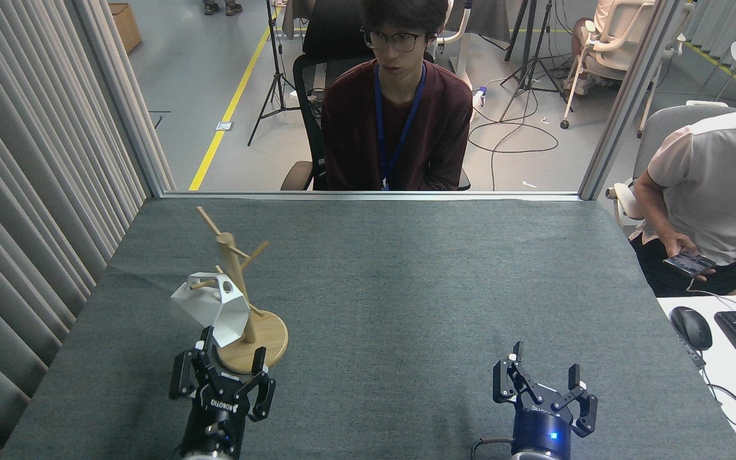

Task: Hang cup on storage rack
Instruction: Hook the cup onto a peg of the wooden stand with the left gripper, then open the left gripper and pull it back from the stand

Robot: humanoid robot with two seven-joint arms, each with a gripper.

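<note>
Left gripper (226,359) raised near the table's front-left corner, fingers spread apart and apparently holding nothing, wrist reaching up from the front edge. Right gripper (545,381) pointing level, away from the robot, near the front edge toward the right, fingers splayed, clearly empty.
</note>
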